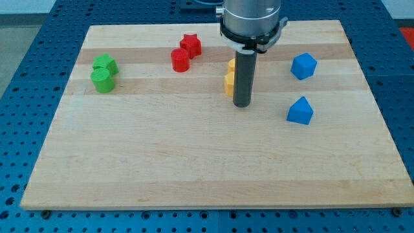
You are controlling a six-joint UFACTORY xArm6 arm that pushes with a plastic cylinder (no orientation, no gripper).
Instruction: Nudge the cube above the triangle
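- my tip (242, 104), the lower end of a straight dark rod, rests on the pale wooden board (194, 162) a little to the view's right of centre; there are no fingers to open or close, only the rod.
- two yellow blocks are partly hidden behind the rod on its left side: an upper yellow block (230, 65) and a lower yellow block (228, 83), touching each other; their shapes cannot be made out.
- the blue cube (303, 66) sits well to the view's right of the rod, towards the view's top.
- the blue triangular block (300, 110) lies below the cube, apart from it, and to the view's right of my tip.
- nothing stands between my tip and either blue block.
- a red star-shaped block (191, 44) and a red cylinder (180, 60) touch each other at the view's top, left of the rod.
- a green star-like block (105, 64) and a green cylinder (102, 81) sit together near the board's left edge.
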